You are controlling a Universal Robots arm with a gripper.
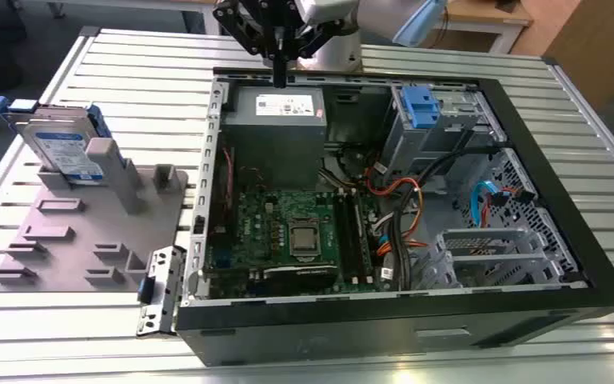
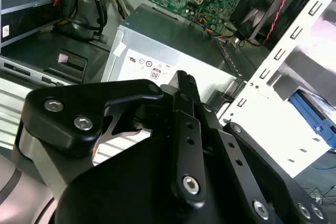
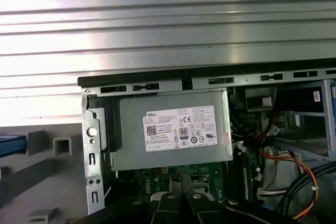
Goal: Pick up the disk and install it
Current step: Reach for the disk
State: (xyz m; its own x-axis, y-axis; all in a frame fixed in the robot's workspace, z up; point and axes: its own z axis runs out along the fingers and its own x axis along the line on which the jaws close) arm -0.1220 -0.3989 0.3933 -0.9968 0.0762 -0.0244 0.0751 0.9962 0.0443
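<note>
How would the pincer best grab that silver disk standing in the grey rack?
Probably by its upper edge, coming from above. The disk stands on edge in the grey rack with its lower part seated, so the top is the free part. Pinch across its two flat faces.

Exterior view: you look down from high and well back over the whole computer case (image 1: pixel 392 320).
First wrist view: you face down, nearer, onto the power supply (image 3: pixel 173 129).
Second wrist view: you look obliquely, close past the gripper (image 2: pixel 184 80).
Shared: the power supply, in all three.
</note>
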